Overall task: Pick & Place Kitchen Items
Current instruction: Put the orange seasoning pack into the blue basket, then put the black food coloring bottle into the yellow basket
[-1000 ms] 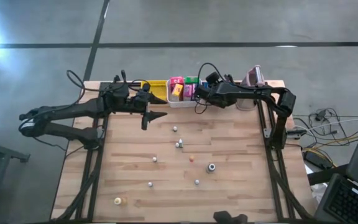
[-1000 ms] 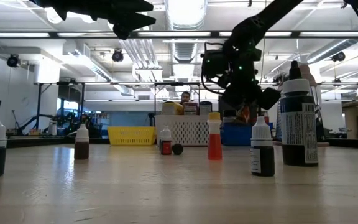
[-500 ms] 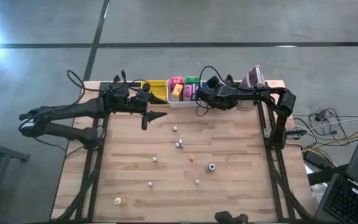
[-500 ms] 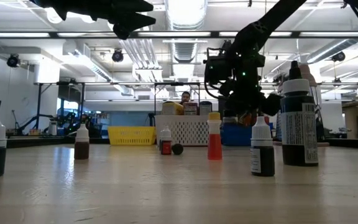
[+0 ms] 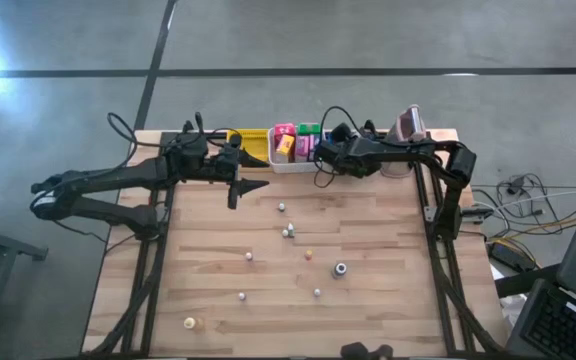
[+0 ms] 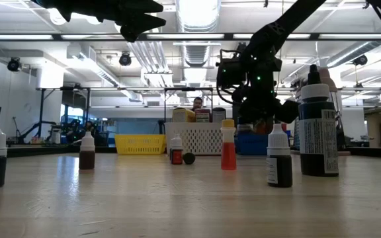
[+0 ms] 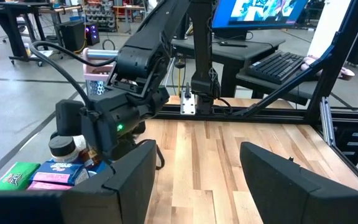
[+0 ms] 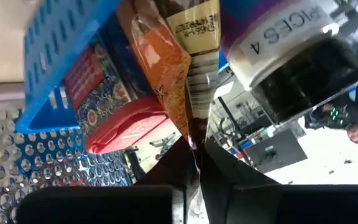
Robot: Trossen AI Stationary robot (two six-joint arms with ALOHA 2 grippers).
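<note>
Over the blue bin, the right gripper pinches a packet.

**Crowded at the right jaws, open table ahead of the left**

The right gripper's closed jaws press among packets and the blue bin. Ahead of the left gripper's spread jaws, bare table; the right arm blocks one side.

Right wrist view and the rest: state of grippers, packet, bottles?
Left gripper: open, empty, above the wooden table.
Right gripper: shut on orange-brown packet.
Orange-brown packet: held by its edge above blue plastic bin.
Orange dropper bottle: upright, capped.
Large dark bottle: upright, capped.
</note>
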